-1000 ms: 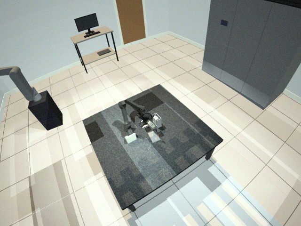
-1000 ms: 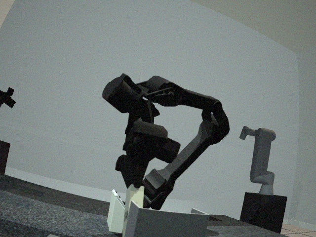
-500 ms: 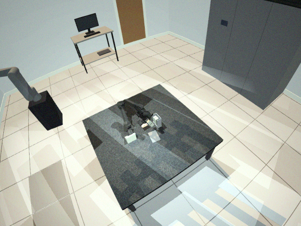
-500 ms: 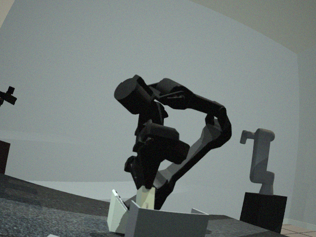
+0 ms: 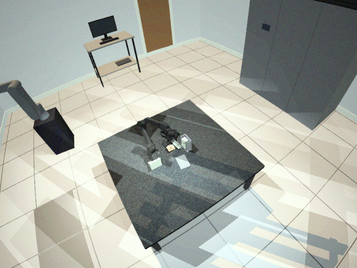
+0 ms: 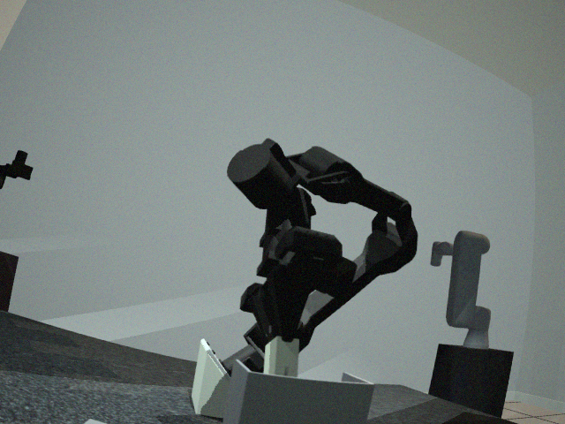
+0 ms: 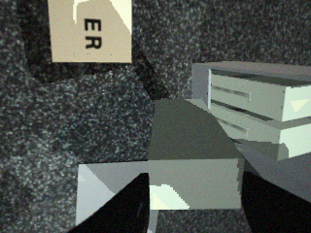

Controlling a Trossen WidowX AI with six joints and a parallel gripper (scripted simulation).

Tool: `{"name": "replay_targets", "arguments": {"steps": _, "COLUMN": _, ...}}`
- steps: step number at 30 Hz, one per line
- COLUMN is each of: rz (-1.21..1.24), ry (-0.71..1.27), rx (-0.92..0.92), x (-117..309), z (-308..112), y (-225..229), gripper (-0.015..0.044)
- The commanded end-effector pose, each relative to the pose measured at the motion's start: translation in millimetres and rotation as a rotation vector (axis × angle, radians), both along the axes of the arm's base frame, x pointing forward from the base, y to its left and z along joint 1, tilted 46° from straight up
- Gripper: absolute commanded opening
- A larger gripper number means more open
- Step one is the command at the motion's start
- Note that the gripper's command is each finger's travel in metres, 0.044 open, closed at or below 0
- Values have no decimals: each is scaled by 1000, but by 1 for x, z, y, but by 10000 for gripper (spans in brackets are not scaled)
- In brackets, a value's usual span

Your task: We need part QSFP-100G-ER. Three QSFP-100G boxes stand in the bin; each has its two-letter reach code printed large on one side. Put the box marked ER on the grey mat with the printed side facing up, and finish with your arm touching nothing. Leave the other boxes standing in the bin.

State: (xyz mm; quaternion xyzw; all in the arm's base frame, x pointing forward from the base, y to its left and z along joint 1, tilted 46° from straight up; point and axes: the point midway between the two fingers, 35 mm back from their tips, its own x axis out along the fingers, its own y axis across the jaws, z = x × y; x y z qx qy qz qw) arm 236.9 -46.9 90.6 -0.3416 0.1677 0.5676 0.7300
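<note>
My gripper (image 5: 173, 140) (image 6: 282, 339) (image 7: 193, 181) is shut on a pale box (image 5: 176, 144) (image 6: 281, 358) (image 7: 194, 182), held tilted beside the bin (image 5: 189, 147) (image 6: 310, 401) (image 7: 200, 80), on its left in the top view. The sides of the held box that I see show no letters; its other sides are hidden. Two pale boxes, one (image 7: 248, 90) above the other (image 7: 250, 127) in the wrist view, stand in the bin; their codes do not show. The grey mat (image 5: 182, 162) (image 7: 91, 191) lies partly behind the held box in the wrist view.
A tan card or block (image 5: 170, 148) (image 7: 70, 41) marked ER lies left of the held box. A pale upright block (image 5: 155, 163) (image 6: 209, 388) stands near the arm's base. The dark table (image 5: 184, 187) carries everything.
</note>
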Motion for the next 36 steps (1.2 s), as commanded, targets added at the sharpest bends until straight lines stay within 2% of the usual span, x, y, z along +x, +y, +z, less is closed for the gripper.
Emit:
{"name": "replay_targets", "arguments": {"steps": 1, "rz": -1, "ry": 1, "rx": 8, "x": -2, "z": 4, "y": 6, "gripper": 159}}
{"name": "replay_targets", "arguments": {"steps": 11, "rz": -1, "ry": 1, "rx": 9, "x": -4, "z": 9, "y": 13, "gripper": 159}}
{"name": "replay_targets", "arguments": {"steps": 36, "rz": -1, "ry": 0, "rx": 10, "x": -8, "z": -19, "y": 42, "gripper": 159}}
